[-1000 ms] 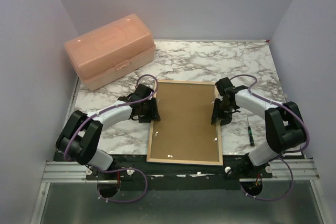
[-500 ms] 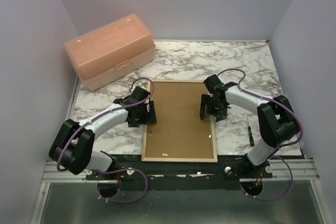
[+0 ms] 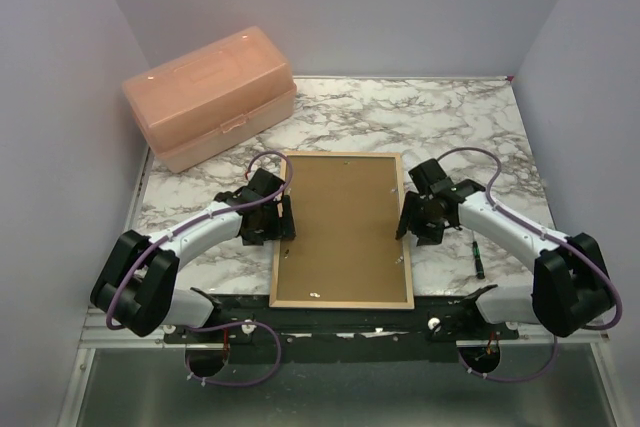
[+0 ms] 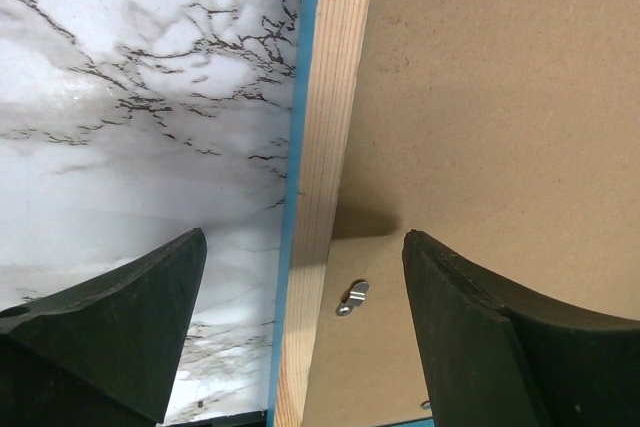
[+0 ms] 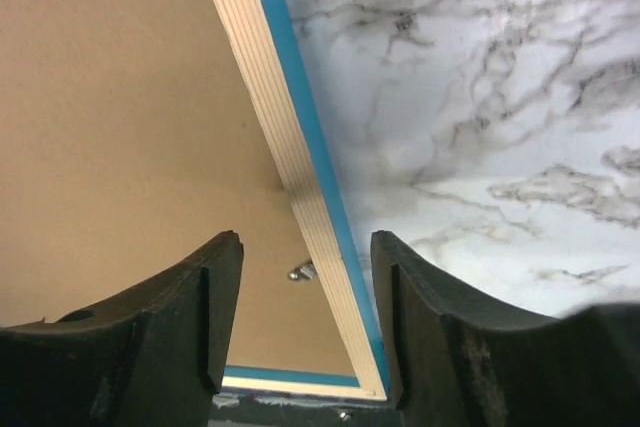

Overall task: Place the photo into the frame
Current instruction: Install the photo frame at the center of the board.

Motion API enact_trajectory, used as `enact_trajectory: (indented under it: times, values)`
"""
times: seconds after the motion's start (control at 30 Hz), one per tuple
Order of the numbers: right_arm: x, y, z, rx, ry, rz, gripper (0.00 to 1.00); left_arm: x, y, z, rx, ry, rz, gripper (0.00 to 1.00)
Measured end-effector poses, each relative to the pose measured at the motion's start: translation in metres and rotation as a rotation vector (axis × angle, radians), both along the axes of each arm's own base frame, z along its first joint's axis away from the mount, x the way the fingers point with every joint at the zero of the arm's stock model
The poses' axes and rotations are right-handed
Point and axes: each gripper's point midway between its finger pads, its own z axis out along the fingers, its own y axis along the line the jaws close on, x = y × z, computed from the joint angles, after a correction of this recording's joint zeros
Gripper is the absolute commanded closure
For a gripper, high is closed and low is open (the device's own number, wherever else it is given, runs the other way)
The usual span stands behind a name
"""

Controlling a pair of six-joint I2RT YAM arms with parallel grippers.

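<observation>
Open, empty left claw (image 4: pixel 303 247) and right claw (image 5: pixel 307 242) straddle opposite rails of the frame (image 4: pixel 326 117).

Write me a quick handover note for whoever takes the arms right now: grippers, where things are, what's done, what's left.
Left gripper: open, straddling the left rail of the frame, not gripping.
Right gripper: open, over the right rail.
The frame lies flat on the table, wood face up, with the brown backing board in it.
Photo: not in view; possibly under the board, cannot tell.
Done: board seated in the frame.
Left: confirm the photo is inside, check the small metal clips.
</observation>
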Motion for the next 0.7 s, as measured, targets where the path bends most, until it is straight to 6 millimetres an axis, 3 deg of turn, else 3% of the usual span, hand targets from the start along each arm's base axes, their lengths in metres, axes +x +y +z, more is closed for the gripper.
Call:
enact_trajectory:
  times: [0.07, 0.33, 0.7]
  values:
    - [-0.008, 0.0, 0.001, 0.018, 0.008, -0.012, 0.5, 0.0, 0.0, 0.0, 0.0, 0.0, 0.0, 0.2]
    - [-0.036, -0.002, -0.012, 0.039, 0.092, -0.021, 0.51, 0.0, 0.0, 0.0, -0.003, -0.002, -0.003, 0.21]
    - [-0.047, 0.003, -0.025, 0.02, 0.149, -0.001, 0.62, 0.003, -0.002, -0.001, 0.002, 0.0, -0.019, 0.21]
